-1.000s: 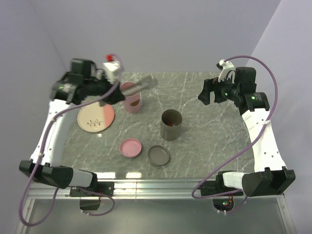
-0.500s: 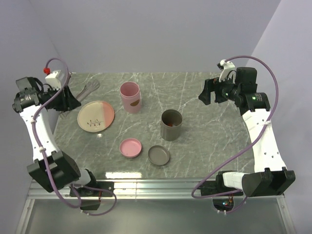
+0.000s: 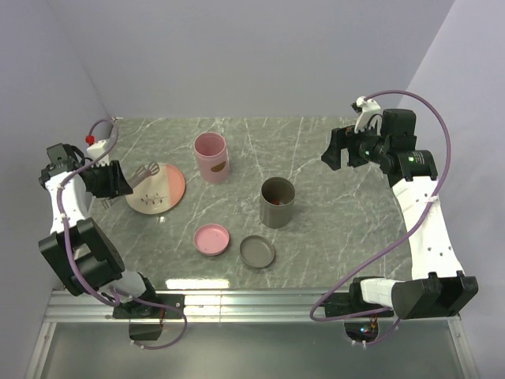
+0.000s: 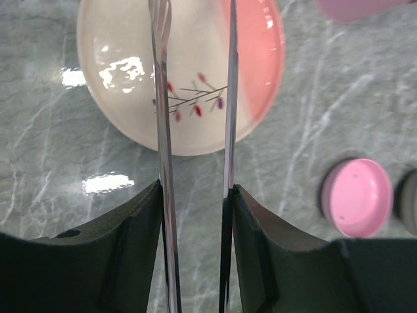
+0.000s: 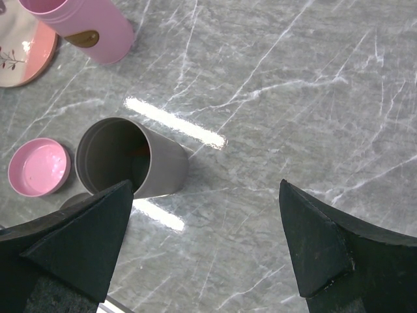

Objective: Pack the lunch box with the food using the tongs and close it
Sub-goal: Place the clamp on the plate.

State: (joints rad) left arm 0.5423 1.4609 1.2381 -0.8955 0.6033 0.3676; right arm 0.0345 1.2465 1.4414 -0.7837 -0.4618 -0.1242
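My left gripper (image 4: 194,195): half closed, clamped on the tongs (image 4: 161,130), whose arms reach over the plate (image 4: 260,78). My right gripper (image 5: 205,189): spread wide, holding nothing.

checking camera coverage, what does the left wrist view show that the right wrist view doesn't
Only the left wrist view: long silver metal tongs, held in the left gripper, jaws pressing both arms. Only the right wrist view: an open grey cylindrical container and the right gripper, jaws wide apart. Both: the round pink-and-cream plate, the small round pink lid, the grey marble table.
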